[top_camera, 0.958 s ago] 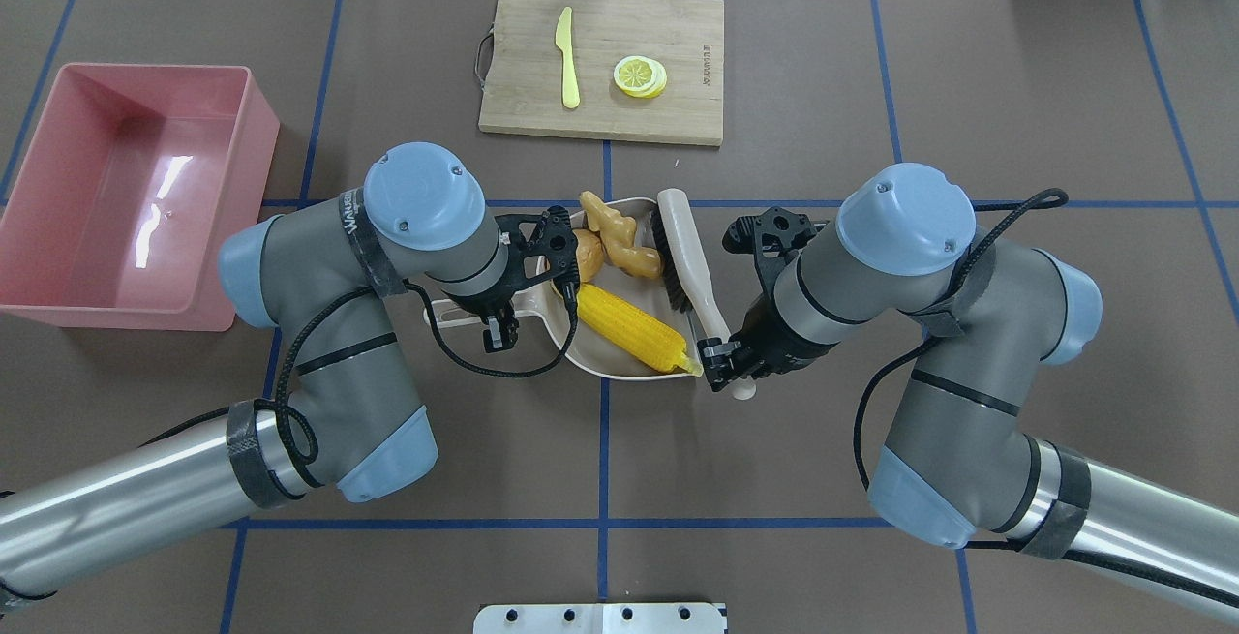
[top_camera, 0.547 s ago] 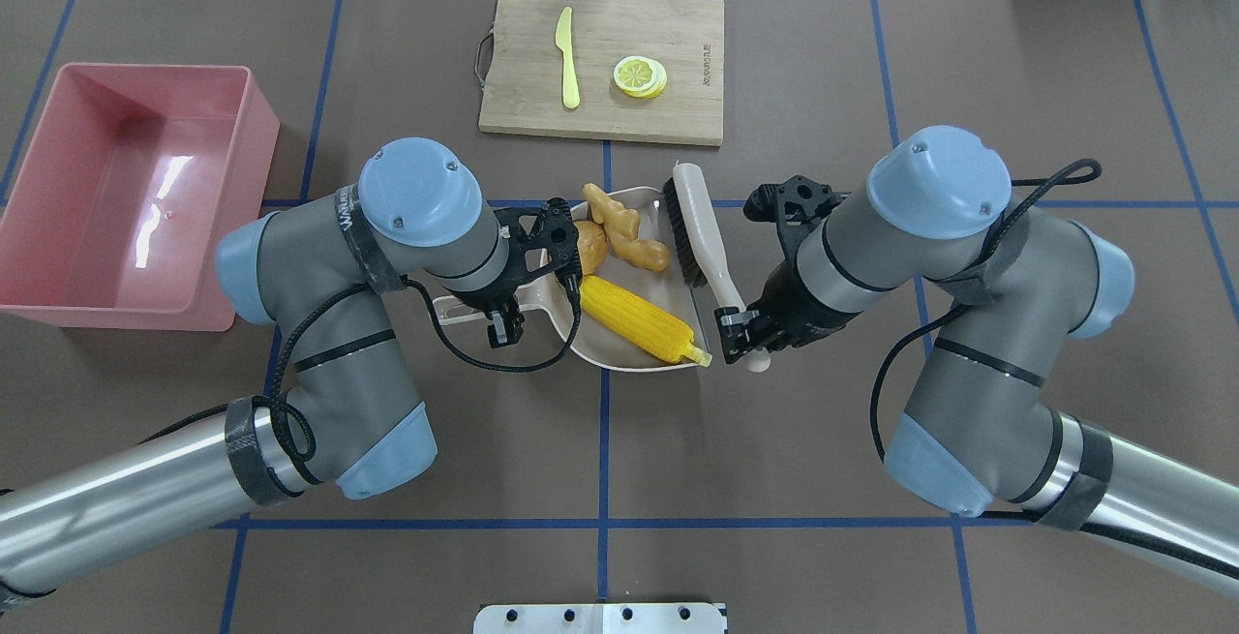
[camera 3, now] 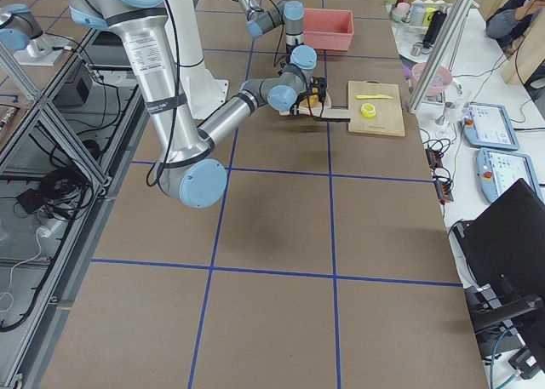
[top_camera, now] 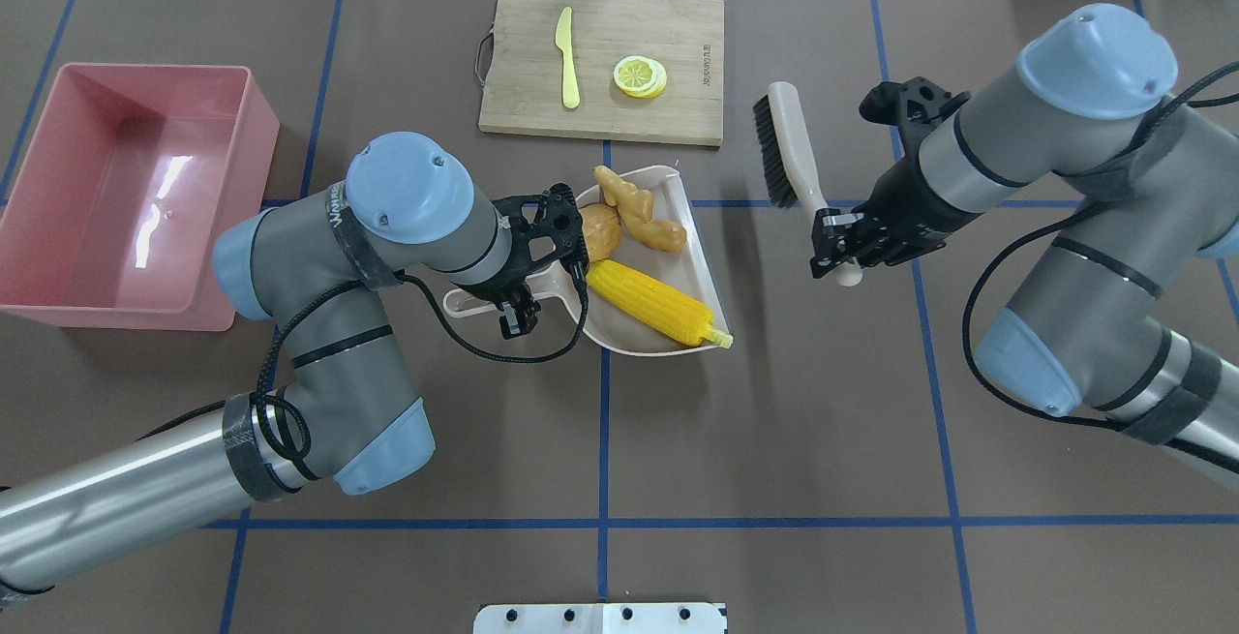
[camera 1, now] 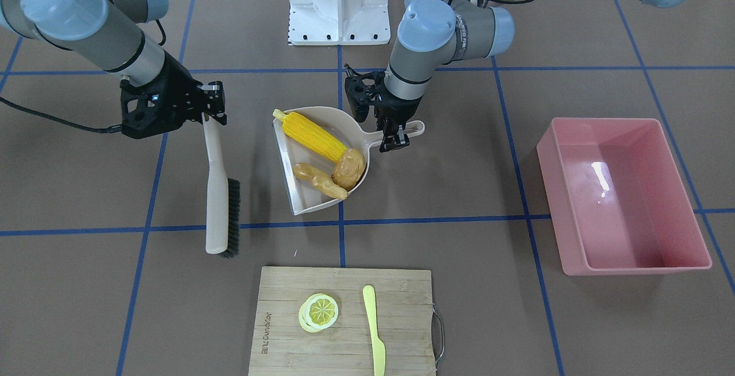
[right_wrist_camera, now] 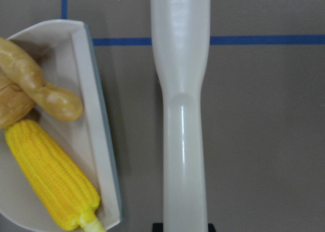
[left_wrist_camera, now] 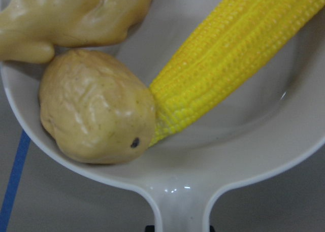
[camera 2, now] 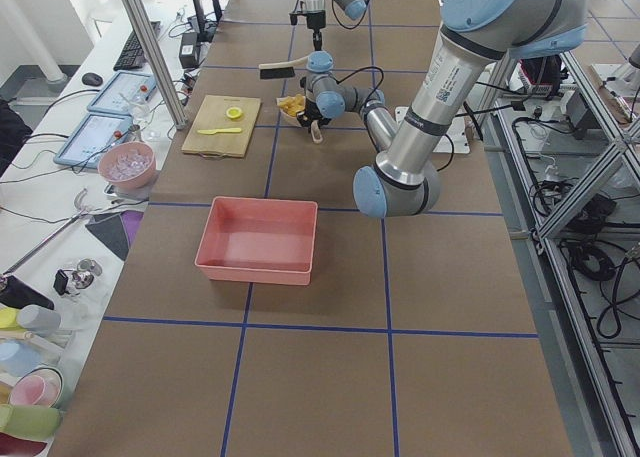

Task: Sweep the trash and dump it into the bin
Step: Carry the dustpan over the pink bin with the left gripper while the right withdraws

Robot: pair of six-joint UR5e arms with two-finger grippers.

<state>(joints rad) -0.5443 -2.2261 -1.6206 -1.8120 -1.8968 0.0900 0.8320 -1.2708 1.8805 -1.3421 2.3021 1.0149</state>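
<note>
Your left gripper [top_camera: 518,310] is clamped on the handle of the dustpan [top_camera: 683,227], which carries the corn cob [top_camera: 658,303], potato [top_camera: 600,230] and ginger root [top_camera: 644,218], all bunched together. Your right gripper [top_camera: 837,245] grips the brush [top_camera: 789,145] by its handle, right of the dustpan and apart from it. The pink bin [top_camera: 116,315] sits on the counter [top_camera: 600,440], well left.

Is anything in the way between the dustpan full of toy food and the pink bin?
No, nothing visible. Only bare brown table lies between the dustpan and the pink bin, and the bin is empty.
</note>
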